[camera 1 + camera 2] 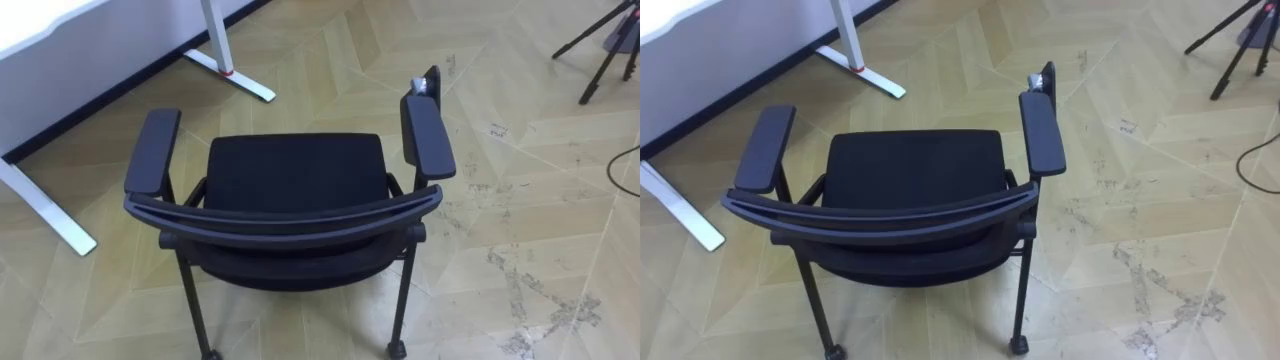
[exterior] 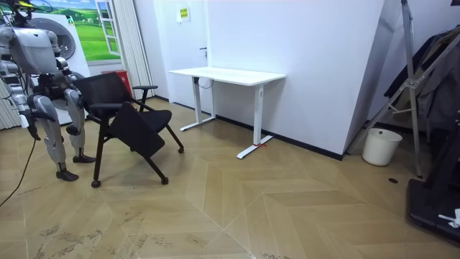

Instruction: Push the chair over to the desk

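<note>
A black chair (image 1: 295, 175) with two padded armrests stands on the wooden floor right below me, and I look down over its curved backrest (image 1: 290, 215) onto the seat (image 1: 915, 165). In the room view I stand at the room view's left, close behind the chair (image 2: 129, 122), facing the white desk. My right hand (image 2: 25, 119) hangs low at my side. My left hand (image 2: 68, 75) sits near the backrest, too small to read. No hand rests on the backrest's top rail.
A white desk (image 2: 226, 74) stands ahead against the wall, its foot (image 1: 240, 78) just beyond the chair's left armrest (image 1: 153, 150). A dark tripod (image 1: 600, 45) stands at the far right, and a cable (image 1: 622, 165) lies on the floor. A white bucket (image 2: 381, 146) is by the wall.
</note>
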Motion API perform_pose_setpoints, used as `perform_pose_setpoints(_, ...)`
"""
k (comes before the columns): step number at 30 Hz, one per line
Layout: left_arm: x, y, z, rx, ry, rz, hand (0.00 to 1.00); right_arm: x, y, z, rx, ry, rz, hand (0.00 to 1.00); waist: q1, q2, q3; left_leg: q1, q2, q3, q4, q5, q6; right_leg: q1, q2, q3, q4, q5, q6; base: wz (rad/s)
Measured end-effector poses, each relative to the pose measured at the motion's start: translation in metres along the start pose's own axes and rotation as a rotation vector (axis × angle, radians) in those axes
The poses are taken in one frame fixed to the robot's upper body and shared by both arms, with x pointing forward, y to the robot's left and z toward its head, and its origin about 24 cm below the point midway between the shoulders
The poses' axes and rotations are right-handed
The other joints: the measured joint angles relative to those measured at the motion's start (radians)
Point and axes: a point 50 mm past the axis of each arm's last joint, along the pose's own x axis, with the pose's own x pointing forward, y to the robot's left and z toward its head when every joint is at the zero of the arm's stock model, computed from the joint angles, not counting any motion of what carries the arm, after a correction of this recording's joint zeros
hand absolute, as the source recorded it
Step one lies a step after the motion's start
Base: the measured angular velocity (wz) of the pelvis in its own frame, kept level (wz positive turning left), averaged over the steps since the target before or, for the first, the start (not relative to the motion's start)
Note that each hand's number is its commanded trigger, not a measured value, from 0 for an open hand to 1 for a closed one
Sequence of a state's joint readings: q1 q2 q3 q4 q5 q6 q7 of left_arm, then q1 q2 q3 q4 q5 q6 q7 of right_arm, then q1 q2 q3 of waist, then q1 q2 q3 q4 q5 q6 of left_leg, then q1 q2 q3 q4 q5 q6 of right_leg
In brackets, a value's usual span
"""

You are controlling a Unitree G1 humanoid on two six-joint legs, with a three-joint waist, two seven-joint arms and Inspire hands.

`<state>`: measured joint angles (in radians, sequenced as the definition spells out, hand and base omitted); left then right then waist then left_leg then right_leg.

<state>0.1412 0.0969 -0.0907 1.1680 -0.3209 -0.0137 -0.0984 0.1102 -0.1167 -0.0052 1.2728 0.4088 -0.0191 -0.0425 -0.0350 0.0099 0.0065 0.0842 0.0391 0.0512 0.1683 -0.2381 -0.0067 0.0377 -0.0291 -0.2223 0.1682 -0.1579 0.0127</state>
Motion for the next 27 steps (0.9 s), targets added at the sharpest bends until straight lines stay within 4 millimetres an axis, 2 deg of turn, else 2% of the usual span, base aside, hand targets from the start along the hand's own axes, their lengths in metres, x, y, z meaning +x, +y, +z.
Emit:
perform_pose_setpoints(18,-0.0004,0.0012,-0.0019,-0.013,0.011,0.004,0.00,0.0001,-0.0003,-0.0010,0.042,0.020,-0.003,0.00,-0.011,-0.001,0.0025,0.014,-0.002,-0.002,-0.002,0.000,0.000,0.015,-0.001,0.001,-0.003,-0.003,0.003,0.00)
perform_pose_setpoints(27,-0.0018,0.0057,-0.0070,-0.085,0.015,0.052,0.00,0.0001,0.0001,-0.0031,0.063,0.036,-0.024,0.00,-0.009,-0.006,0.0025,0.028,-0.001,-0.009,-0.002,0.000,0.000,0.034,-0.002,-0.014,-0.003,-0.005,0.003,0.04)
